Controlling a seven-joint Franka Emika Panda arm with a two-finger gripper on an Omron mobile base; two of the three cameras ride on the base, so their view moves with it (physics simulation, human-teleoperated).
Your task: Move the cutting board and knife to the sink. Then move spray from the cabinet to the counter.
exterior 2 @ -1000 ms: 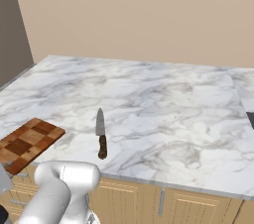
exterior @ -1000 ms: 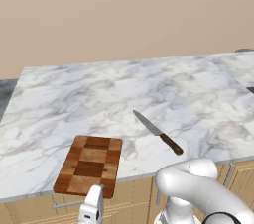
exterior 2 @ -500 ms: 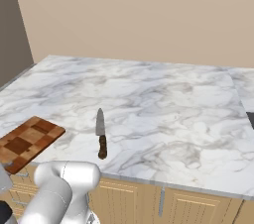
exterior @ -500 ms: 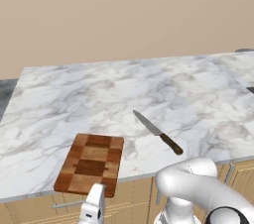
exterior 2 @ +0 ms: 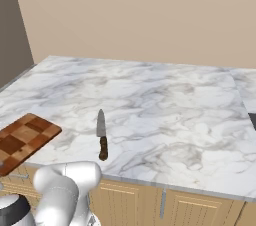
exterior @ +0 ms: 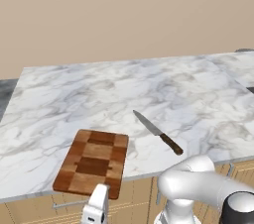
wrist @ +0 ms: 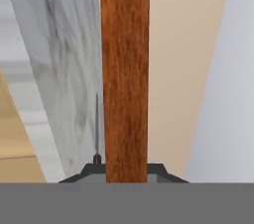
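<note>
Clamped between the gripper's (wrist: 124, 171) closed jaws at the counter's (exterior: 149, 94) front edge, the cutting board (exterior: 93, 161), with the knife (exterior: 158, 132) lying just right of it.

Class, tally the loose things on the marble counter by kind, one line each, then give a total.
Cutting board: 0
Knife: 1
Total: 1
</note>
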